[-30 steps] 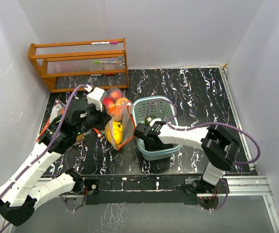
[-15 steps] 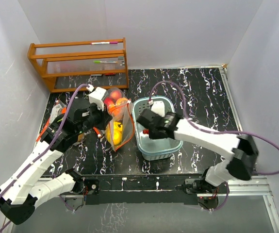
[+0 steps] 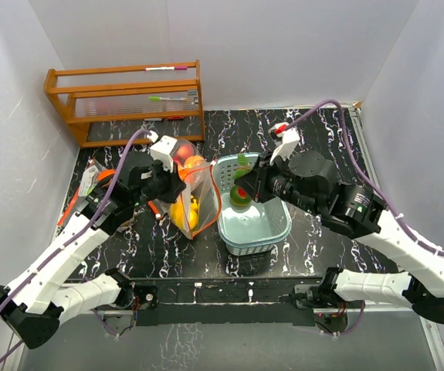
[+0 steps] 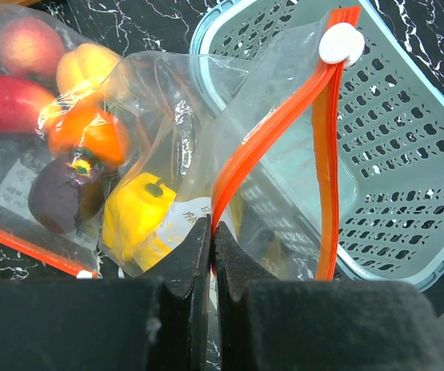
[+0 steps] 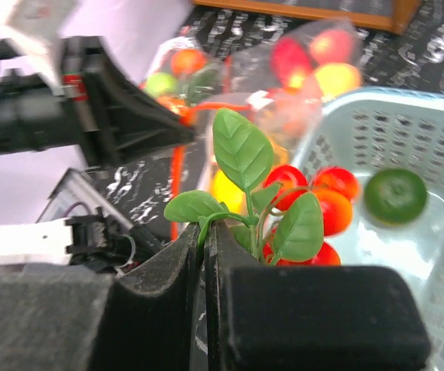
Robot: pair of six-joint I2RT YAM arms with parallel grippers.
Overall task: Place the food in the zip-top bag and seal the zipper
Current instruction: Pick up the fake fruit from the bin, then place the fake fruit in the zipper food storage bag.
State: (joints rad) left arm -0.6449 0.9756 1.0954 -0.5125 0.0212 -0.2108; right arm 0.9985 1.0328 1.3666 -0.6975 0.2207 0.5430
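Rising out of teal basket (image 3: 254, 246) since a second ago: right arm (image 3: 337, 202) | left gripper (image 4: 210, 232) pinching orange lip of zip-top bag (image 4: 175, 108), holding mouth wide | right gripper (image 5: 204, 232) pinching stem of leafy red fruit (image 5: 314, 193) above basket | should be swinging left, lowering fruit-first.

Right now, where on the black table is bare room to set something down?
Bare: behind the teal plastic basket, right of the wooden rack; the near strip by the arm bases. Crowded: between basket and clear zip-top bag.

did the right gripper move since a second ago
Yes. The right gripper rose from the basket's middle toward its far-left side, now shut on a leafy fruit's stem.
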